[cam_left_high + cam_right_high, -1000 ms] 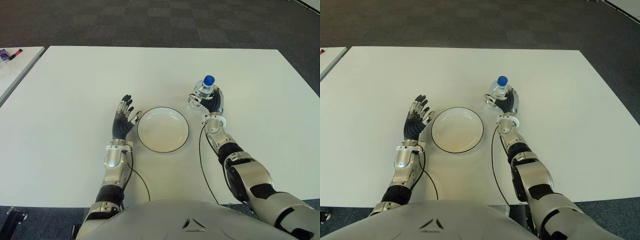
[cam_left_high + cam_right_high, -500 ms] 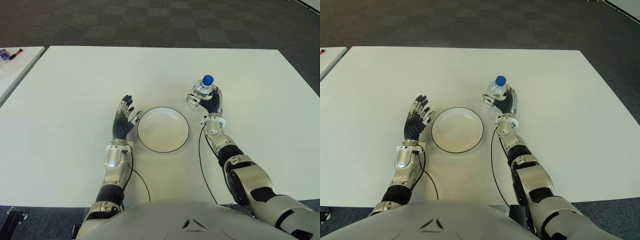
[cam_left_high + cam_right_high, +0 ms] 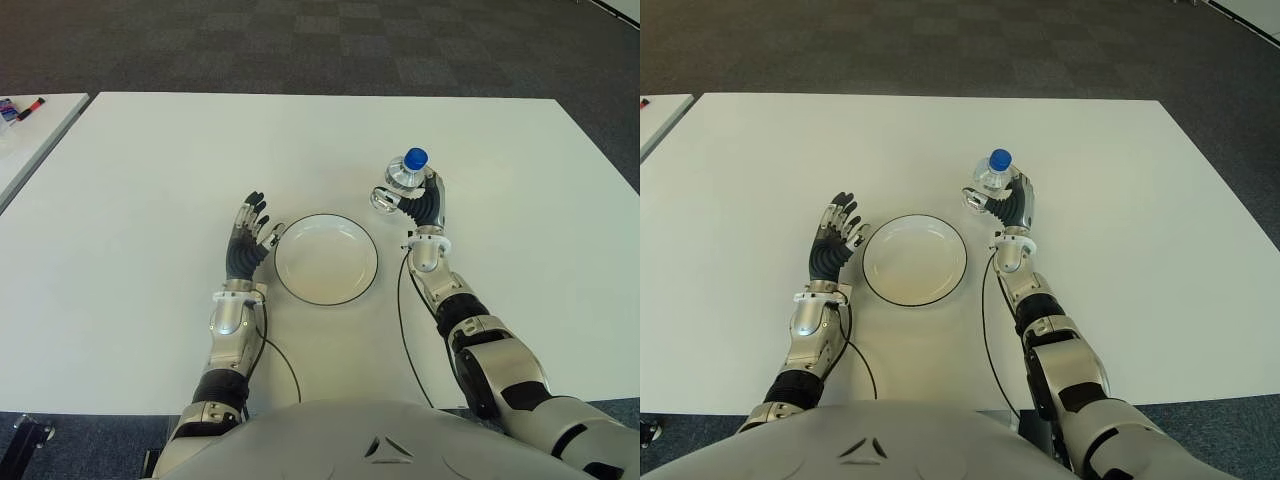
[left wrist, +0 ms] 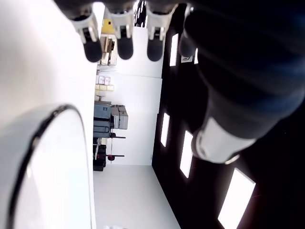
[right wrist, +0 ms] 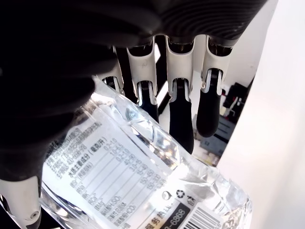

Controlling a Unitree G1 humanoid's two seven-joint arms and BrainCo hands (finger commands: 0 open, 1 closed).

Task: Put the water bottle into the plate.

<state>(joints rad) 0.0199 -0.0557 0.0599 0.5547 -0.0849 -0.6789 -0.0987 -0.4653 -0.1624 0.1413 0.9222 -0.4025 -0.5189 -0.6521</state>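
A clear water bottle (image 3: 402, 178) with a blue cap stands in my right hand (image 3: 418, 204), whose fingers (image 5: 178, 114) wrap its labelled body (image 5: 143, 186). Bottle and hand are just right of the plate and a little farther back. The white plate (image 3: 326, 259) with a dark rim lies on the table in front of me, with nothing in it. My left hand (image 3: 247, 235) shows just left of the plate, fingers (image 4: 121, 36) straight and spread, holding nothing.
The white table (image 3: 150, 170) stretches wide on all sides of the plate. A second white table (image 3: 30, 130) with small items stands at the far left. Dark carpet lies beyond the far edge.
My right hand has shifted the bottle slightly left, toward the plate. The left hand has not moved.
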